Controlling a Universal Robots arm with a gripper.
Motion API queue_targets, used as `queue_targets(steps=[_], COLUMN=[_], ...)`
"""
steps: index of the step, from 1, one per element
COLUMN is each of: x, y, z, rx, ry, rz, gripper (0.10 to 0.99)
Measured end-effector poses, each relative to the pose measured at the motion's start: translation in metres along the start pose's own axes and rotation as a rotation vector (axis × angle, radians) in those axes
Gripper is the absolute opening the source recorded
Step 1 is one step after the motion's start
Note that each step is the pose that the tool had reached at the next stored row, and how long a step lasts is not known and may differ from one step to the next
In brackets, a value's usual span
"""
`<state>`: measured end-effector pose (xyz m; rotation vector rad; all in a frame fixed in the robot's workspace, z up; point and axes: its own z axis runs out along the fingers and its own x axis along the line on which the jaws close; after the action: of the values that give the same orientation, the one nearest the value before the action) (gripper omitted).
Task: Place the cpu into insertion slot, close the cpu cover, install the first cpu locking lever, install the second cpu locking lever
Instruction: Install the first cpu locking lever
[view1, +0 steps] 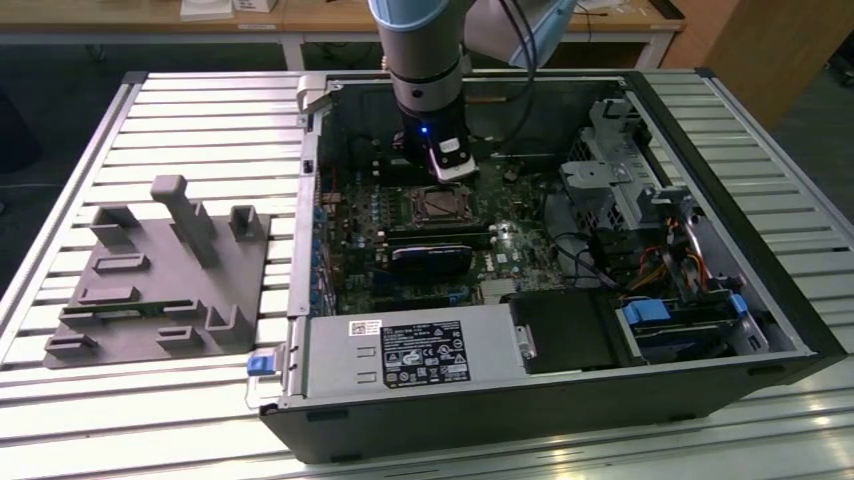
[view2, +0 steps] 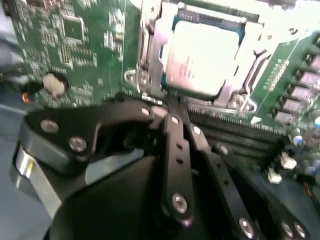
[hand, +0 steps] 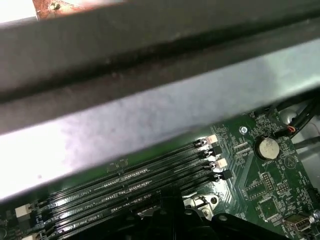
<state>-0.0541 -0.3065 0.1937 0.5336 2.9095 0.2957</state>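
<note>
pincer (view2: 172, 107) looks pinched together, empty, just beside the insertion slot (view2: 200, 55); cpu (view2: 202, 57) seated, cpu cover (view2: 150, 55) down; i judge levers next.

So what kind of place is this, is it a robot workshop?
Probably a lab or workshop for testing robots on computer repair. An open computer case lies on a slatted metal table, a robot arm reaches down into it, and wooden workbenches stand behind.
</note>
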Motion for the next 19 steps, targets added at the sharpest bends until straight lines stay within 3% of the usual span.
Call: queue_targets(steps=[6,19], x=[-0.0014,0.0027], y=[0.0025,0.0052], z=[-0.0103,-0.0093], rx=[-0.001,0.0], ry=[-0.0001,-0.0038], rz=[0.0,0.01], gripper=[0.106,0.106])
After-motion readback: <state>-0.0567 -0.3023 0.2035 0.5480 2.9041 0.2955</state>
